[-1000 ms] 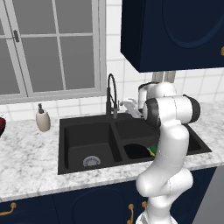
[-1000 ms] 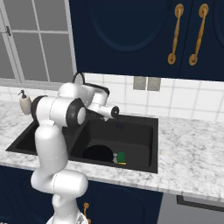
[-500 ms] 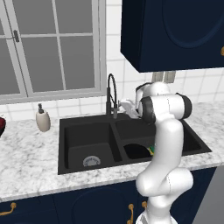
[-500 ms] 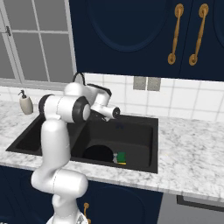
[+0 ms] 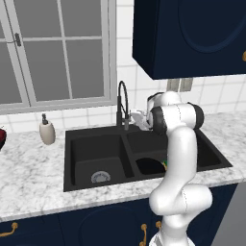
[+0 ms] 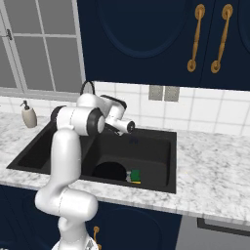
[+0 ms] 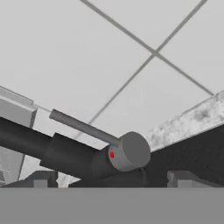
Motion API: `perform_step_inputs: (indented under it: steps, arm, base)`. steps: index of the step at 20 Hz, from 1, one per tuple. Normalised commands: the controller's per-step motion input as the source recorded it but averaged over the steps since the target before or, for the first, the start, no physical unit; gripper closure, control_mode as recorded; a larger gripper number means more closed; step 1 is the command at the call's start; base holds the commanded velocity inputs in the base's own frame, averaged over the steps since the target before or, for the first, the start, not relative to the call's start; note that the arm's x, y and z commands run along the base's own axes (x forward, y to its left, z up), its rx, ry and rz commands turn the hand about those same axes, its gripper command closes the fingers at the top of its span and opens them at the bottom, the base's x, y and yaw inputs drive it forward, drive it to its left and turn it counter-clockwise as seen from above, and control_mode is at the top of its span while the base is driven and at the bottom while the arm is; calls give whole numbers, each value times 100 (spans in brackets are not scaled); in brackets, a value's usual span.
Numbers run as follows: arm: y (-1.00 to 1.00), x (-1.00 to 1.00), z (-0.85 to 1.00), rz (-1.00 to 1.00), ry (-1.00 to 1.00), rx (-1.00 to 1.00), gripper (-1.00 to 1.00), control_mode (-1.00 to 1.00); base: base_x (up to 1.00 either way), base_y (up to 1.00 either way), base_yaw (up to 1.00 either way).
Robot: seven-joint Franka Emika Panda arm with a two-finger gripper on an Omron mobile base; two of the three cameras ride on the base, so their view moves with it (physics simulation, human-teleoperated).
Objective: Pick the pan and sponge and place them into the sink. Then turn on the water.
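Note:
The black pan [image 6: 109,171] lies in the right basin of the black sink [image 6: 161,146], with the yellow-and-green sponge [image 6: 135,175] just beside it. From the left, the pan [image 5: 150,166] and a sliver of the sponge [image 5: 165,164] show past my arm. My gripper [image 5: 137,117] is open at the foot of the gooseneck faucet [image 5: 122,103], above the sink's back rim. In the hand view the faucet's grey lever [image 7: 83,127] and round knob [image 7: 132,151] sit between my open fingertips [image 7: 180,178], right in front of the gripper [image 7: 111,179]. No water is in view.
A soap dispenser [image 5: 46,132] stands on the marble counter [image 5: 33,173] left of the sink, and a dark red bowl [image 5: 2,139] sits at the far left edge. Tiled wall and a window rise behind the faucet. Dark cabinets [image 6: 146,44] hang overhead.
My hand has edged slightly closer to the faucet's base and the arm's upper joints have turned a little. The pan and sponge have not moved.

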Motion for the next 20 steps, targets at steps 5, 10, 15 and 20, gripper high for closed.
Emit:
perform_step_inputs:
  steps: [5,10,15,20]
  arm:
    - [7,20,-14,0,0,3,-100,-100]
    - [16,19,-13,0,0,3,-100,-100]
    - [12,14,-22,0,0,0,-100,-100]
    - [0,12,-24,0,0,0,-100,-100]
  base:
    - [0,0,0]
    - [0,0,0]
    - [0,0,0]
    - [0,0,0]
